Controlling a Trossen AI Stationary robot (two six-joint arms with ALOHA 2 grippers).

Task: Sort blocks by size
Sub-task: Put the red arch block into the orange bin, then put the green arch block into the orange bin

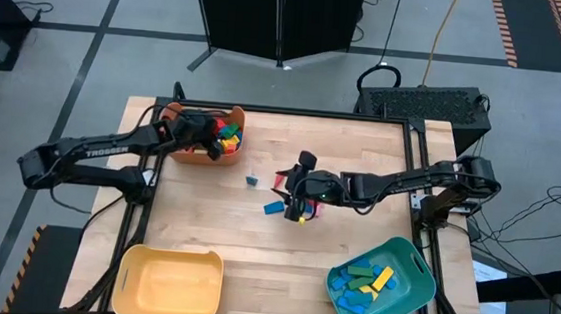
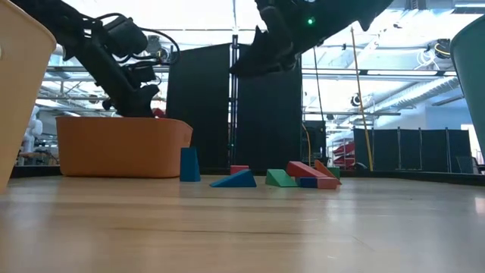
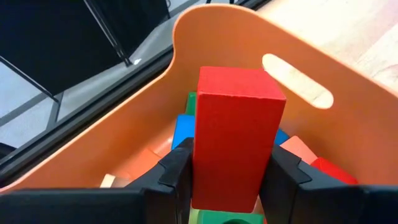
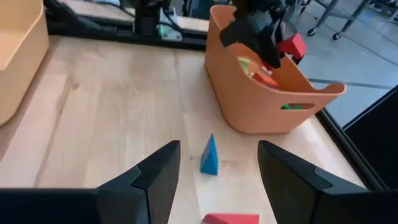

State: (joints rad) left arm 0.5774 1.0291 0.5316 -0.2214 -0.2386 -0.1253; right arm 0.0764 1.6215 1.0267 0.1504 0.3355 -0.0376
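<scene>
One tall red block [image 3: 236, 140] clamped in left hand [image 3: 227, 177], plain square-edged faces.

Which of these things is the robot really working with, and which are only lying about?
Part of the job:
- red block, gripped by the left hand over the orange bin
- loose blocks mid-table, under the open right hand
- small blue block
- teal bin holding blocks
- yellow bin

Just around:
- black box beyond the table
- yellow cable
</scene>
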